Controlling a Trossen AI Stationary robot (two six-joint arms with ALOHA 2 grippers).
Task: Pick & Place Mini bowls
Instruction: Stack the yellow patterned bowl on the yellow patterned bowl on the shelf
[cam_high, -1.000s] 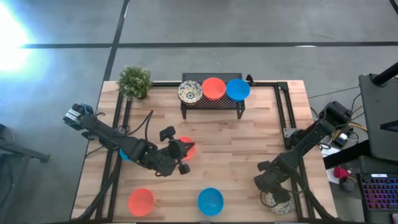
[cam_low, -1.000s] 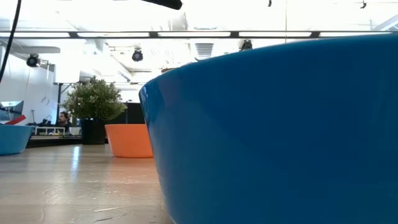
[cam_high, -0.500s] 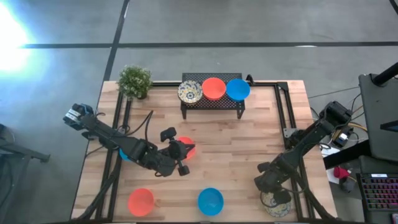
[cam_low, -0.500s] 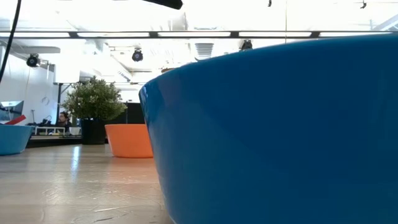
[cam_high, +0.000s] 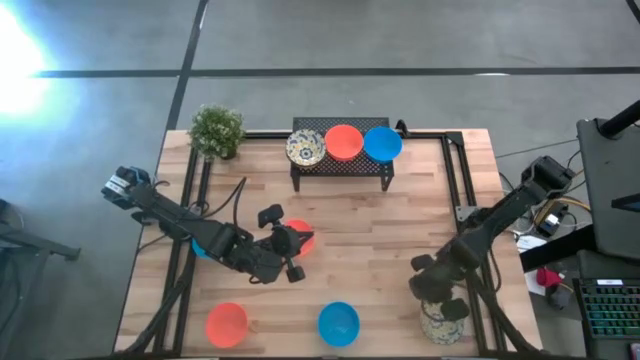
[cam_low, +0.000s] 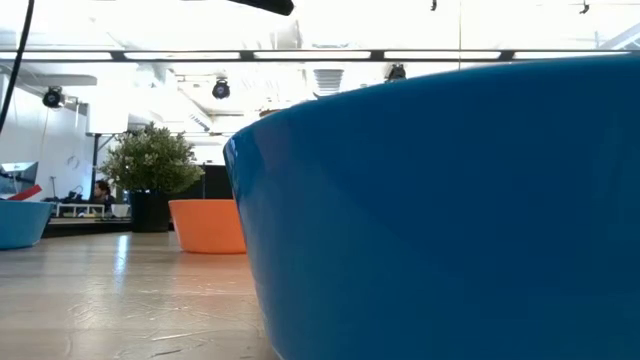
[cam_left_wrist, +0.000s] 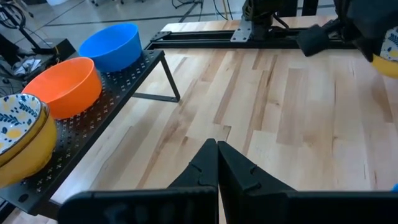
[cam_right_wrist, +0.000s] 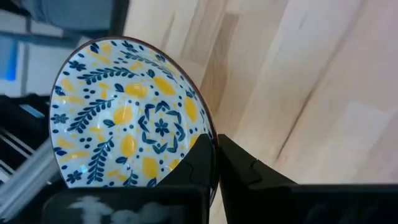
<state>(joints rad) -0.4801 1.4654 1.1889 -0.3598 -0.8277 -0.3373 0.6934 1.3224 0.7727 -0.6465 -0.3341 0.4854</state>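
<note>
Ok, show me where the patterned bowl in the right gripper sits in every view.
High view: patterned bowl at the table's near right corner, under the right gripper.
Low view: not in it.
Left wrist view: its yellow edge, far right.
Right wrist view: pinched at its rim.
Shared landmark: the black rack.

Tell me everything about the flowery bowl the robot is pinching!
The patterned bowl is round, shallow and looks glazed: cream inside with dark blue leaves, yellow lemon shapes and a blue flower at the centre. It sits near the table's front right corner, tilted, its rim pinched between the right gripper's shut fingers.
</note>
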